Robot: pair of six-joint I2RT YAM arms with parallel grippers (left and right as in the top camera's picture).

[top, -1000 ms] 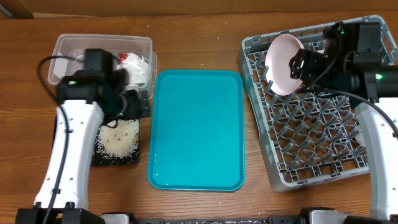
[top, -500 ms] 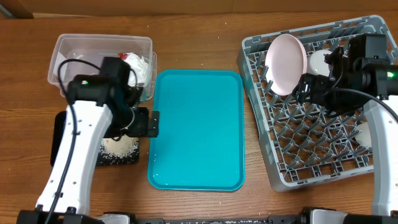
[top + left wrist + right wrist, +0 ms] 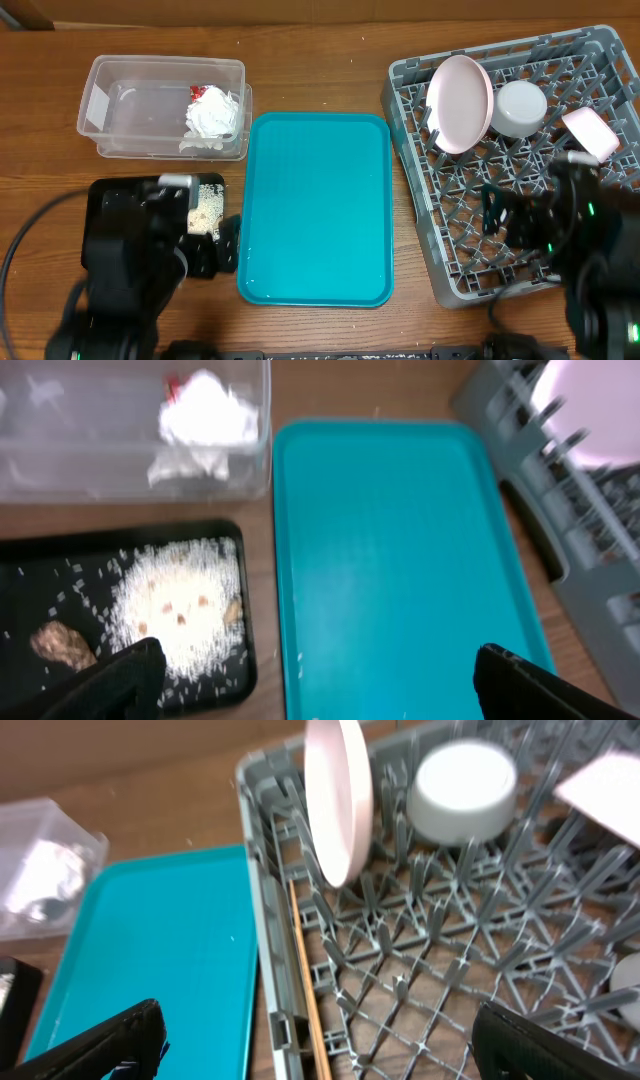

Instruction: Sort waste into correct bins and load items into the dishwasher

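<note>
Pink plate (image 3: 460,103) stands upright in the grey rack (image 3: 412,195), white cup (image 3: 520,108) beside it. Left gripper (image 3: 315,655) and right gripper (image 3: 315,1010) have jaws released, grasping nothing; teal tray (image 3: 315,210) lies on the counter (image 3: 320,40).

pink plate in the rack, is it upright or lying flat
Upright: the pink plate stands on its edge among the dish rack tines, seen nearly edge-on in the right wrist view.

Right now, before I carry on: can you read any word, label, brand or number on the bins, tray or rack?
No text can be read in any view.
Sticker on the clear bin: too small to tell whether it carries print.
Crumpled white and red waste in that bin: too blurred to read.
</note>
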